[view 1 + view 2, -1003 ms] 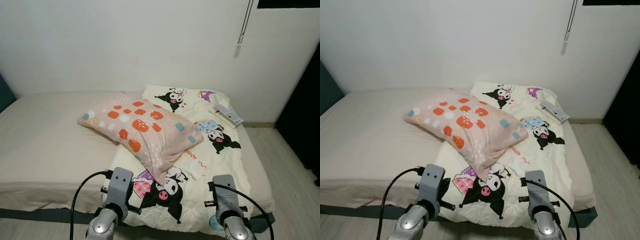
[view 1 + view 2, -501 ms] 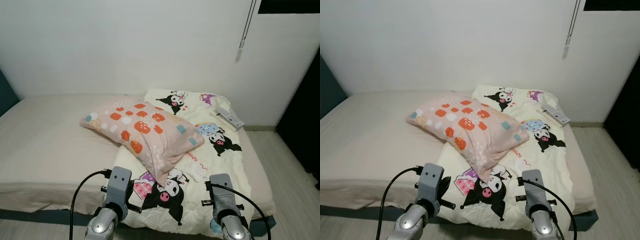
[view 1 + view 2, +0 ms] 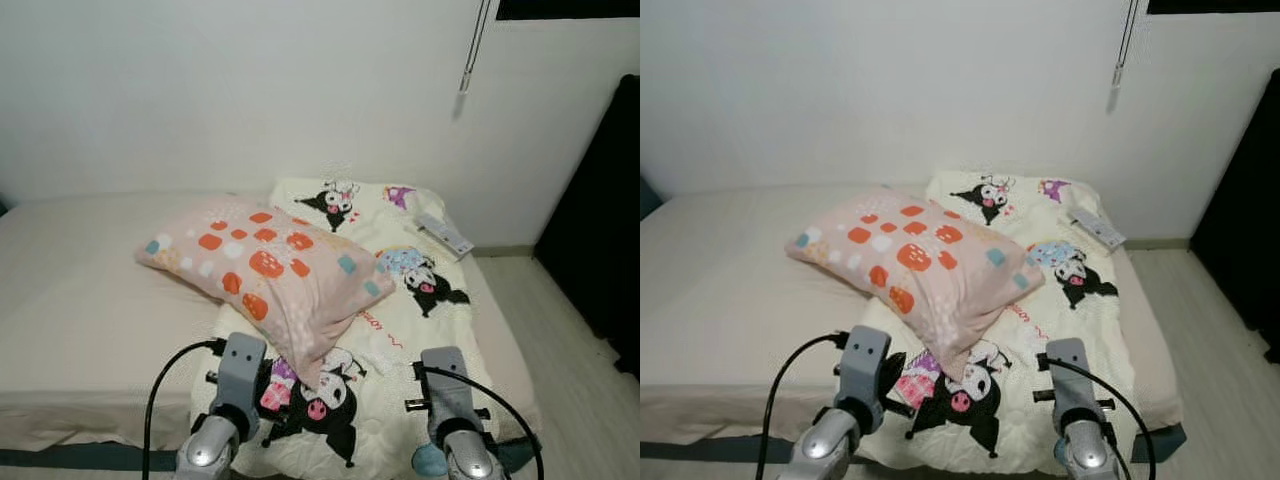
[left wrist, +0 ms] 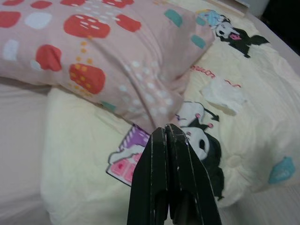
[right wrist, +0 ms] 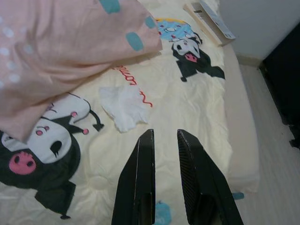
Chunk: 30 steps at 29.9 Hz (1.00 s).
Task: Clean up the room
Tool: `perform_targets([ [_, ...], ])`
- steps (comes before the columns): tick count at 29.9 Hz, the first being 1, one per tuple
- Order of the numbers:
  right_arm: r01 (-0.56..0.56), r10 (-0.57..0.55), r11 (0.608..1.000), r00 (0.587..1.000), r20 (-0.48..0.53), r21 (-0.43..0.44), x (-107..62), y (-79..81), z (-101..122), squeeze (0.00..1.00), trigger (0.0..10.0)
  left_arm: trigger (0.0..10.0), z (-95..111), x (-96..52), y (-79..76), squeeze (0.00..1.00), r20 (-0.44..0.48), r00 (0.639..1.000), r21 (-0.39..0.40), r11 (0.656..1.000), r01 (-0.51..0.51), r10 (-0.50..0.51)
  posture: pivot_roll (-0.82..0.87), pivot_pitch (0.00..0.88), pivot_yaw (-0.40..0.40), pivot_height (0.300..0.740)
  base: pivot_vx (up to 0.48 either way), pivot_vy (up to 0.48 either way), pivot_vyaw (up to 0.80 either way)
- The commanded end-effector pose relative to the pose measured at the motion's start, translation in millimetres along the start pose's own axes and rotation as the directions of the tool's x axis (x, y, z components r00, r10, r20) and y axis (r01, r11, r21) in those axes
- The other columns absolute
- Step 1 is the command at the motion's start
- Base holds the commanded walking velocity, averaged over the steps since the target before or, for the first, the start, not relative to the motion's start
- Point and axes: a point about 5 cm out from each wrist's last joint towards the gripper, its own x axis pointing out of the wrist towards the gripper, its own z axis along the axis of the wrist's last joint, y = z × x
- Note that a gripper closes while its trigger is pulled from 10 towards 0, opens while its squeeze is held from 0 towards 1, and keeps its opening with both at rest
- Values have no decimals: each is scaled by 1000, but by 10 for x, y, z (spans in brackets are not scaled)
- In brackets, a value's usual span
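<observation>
Left eye view puts you at the long side of a bed (image 3: 70, 290), with the pink pillow (image 3: 265, 272) lying askew across the seam between the bare mattress and the cartoon-print quilt (image 3: 400, 300); its near corner hangs over the quilt just ahead of your left gripper (image 3: 262, 392), while your right gripper (image 3: 420, 390) sits well to the pillow's right, above the quilt's lower edge. A flat white box (image 3: 443, 234) rests on the quilt's far right side near the wall. Compared with half a second ago the whole scene has slid leftward and the dark doorway on the right looms larger — that is your camera turning, not the bedding moving. Right eye view gives you the same layout and adds nothing new. Left wrist view shows you what the head cameras cannot: the left fingers (image 4: 159, 159) pressed together with no gap and nothing between them, their tips aimed at the quilt just below the pillow's drooping corner, a crumpled white tissue (image 4: 224, 94) off to one side. Right wrist view shows the right fingers (image 5: 190, 154) a narrow gap apart, empty — the tissue (image 5: 124, 107) lies just beyond their tips, beside the pillow's edge.
</observation>
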Motion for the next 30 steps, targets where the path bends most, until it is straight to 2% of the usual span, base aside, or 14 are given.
perform_targets([
  [1,-2,2,1000,1000,-15,-1,-14,-3,-36,0,10000,10000,-2,-20,14,0,5,1000,-1,1000,-2,2,-37,49,29,740,281,0,0],
  [30,-9,9,1000,1000,-16,-3,-8,11,-33,0,10000,10000,15,-16,19,0,11,1000,-2,1000,1,-1,-33,51,29,740,279,0,0],
])
